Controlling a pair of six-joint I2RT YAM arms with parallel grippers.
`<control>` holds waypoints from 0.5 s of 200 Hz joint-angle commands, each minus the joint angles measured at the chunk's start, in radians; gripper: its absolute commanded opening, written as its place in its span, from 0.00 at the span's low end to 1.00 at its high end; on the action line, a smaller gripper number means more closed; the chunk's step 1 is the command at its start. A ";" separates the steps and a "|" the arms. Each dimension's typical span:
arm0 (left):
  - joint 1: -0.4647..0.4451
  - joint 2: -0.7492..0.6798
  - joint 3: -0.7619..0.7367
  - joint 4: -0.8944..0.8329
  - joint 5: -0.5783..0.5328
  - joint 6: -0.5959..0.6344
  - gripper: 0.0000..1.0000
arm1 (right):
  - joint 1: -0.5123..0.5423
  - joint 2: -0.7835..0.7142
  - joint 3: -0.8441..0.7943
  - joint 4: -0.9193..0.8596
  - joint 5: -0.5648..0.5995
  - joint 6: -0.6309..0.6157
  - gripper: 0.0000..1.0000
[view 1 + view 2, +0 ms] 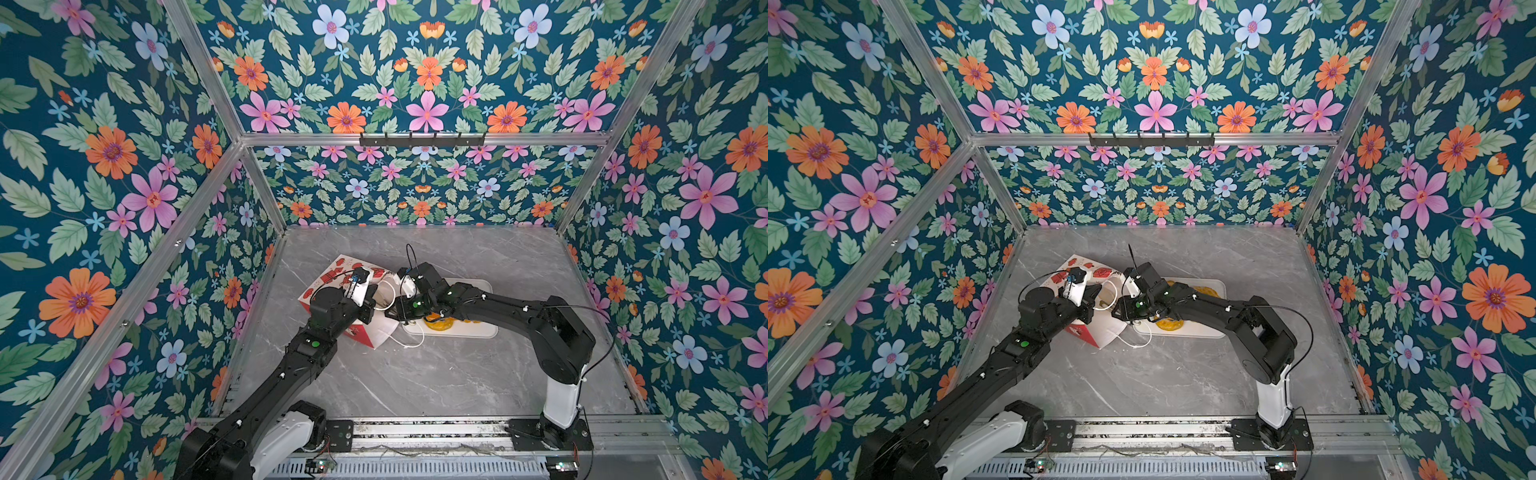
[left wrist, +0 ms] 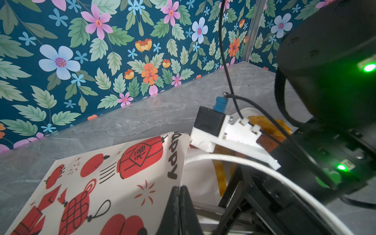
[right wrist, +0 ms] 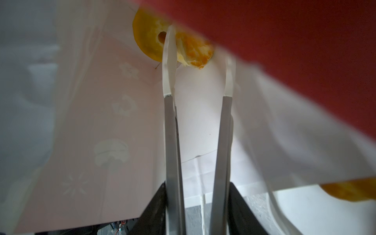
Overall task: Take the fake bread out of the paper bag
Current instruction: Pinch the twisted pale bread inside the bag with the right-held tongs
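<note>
Golden-yellow holed bread (image 3: 147, 36) deep inside red-and-white paper bag (image 2: 122, 183)

High stereo pair, close wrist views

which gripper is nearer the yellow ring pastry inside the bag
Right. The right gripper is inside the paper bag, fingers apart, tips almost at the ring pastry. The left gripper is shut on the bag's edge at its mouth.

matt paper bag (image 2: 114, 183), smooth marbled tabletop (image 1: 415, 374)
</note>
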State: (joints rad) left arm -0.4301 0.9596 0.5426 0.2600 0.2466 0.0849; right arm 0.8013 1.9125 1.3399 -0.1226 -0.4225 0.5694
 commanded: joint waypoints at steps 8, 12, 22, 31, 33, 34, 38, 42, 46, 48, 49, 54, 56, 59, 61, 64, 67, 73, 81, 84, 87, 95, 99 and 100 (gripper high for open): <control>0.000 -0.007 0.000 0.041 0.014 -0.005 0.06 | 0.000 0.026 0.016 0.044 -0.045 0.036 0.44; 0.000 -0.007 0.000 0.041 0.015 -0.005 0.06 | 0.001 0.029 0.015 0.055 -0.052 0.043 0.44; 0.000 -0.007 -0.001 0.043 0.011 -0.008 0.06 | 0.001 0.029 0.009 0.072 -0.059 0.054 0.44; -0.001 -0.007 -0.003 0.047 0.005 -0.015 0.06 | 0.000 0.021 -0.005 0.090 -0.059 0.064 0.44; 0.000 -0.007 -0.003 0.048 0.005 -0.017 0.06 | 0.001 0.019 -0.008 0.093 -0.059 0.068 0.43; 0.000 -0.007 -0.003 0.048 0.003 -0.018 0.06 | 0.001 0.018 -0.011 0.093 -0.058 0.069 0.43; 0.000 -0.006 -0.004 0.050 0.001 -0.022 0.06 | 0.001 0.013 -0.018 0.104 -0.055 0.077 0.43; 0.000 -0.005 -0.003 0.051 -0.002 -0.026 0.06 | 0.000 0.006 -0.032 0.116 -0.050 0.084 0.43; 0.001 -0.003 -0.003 0.053 -0.005 -0.030 0.06 | 0.001 -0.002 -0.044 0.128 -0.044 0.089 0.43; 0.000 -0.003 -0.003 0.054 -0.006 -0.033 0.06 | 0.001 -0.007 -0.050 0.134 -0.042 0.093 0.43; 0.000 -0.002 -0.003 0.055 -0.008 -0.033 0.06 | 0.001 -0.009 -0.053 0.135 -0.040 0.093 0.43; 0.000 0.000 -0.003 0.058 -0.013 -0.040 0.06 | 0.000 -0.018 -0.066 0.144 -0.035 0.100 0.43; 0.000 0.002 -0.003 0.058 -0.015 -0.043 0.06 | 0.000 -0.021 -0.071 0.147 -0.033 0.104 0.43; 0.000 0.002 -0.002 0.061 -0.018 -0.048 0.06 | 0.001 -0.025 -0.079 0.150 -0.028 0.107 0.42; 0.000 0.004 -0.002 0.064 -0.020 -0.050 0.06 | 0.001 -0.030 -0.084 0.153 -0.025 0.109 0.42; 0.000 0.006 -0.002 0.068 -0.025 -0.057 0.06 | 0.001 -0.034 -0.092 0.156 -0.019 0.111 0.42; 0.000 0.008 -0.001 0.073 -0.030 -0.063 0.06 | 0.001 -0.039 -0.098 0.159 -0.017 0.113 0.42; 0.000 0.013 0.000 0.079 -0.043 -0.078 0.06 | 0.002 -0.049 -0.112 0.166 -0.009 0.122 0.42; 0.000 0.021 0.007 0.081 -0.057 -0.093 0.06 | 0.002 -0.065 -0.136 0.179 0.005 0.133 0.42; 0.000 0.025 0.009 0.082 -0.060 -0.097 0.06 | 0.003 -0.071 -0.145 0.185 0.011 0.135 0.42; -0.001 0.028 0.011 0.085 -0.063 -0.101 0.06 | 0.005 -0.077 -0.153 0.189 0.017 0.139 0.42; 0.000 0.039 0.018 0.087 -0.077 -0.114 0.07 | 0.007 -0.093 -0.172 0.193 0.036 0.145 0.42; 0.000 0.042 0.020 0.087 -0.079 -0.118 0.07 | 0.010 -0.101 -0.179 0.193 0.047 0.144 0.42; 0.000 0.043 0.021 0.087 -0.079 -0.118 0.07 | 0.009 -0.103 -0.180 0.193 0.049 0.144 0.42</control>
State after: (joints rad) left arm -0.4313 0.9852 0.5461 0.2913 0.2081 0.0212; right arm 0.8036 1.8473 1.1946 0.0044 -0.4320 0.6804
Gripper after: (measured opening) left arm 0.065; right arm 0.423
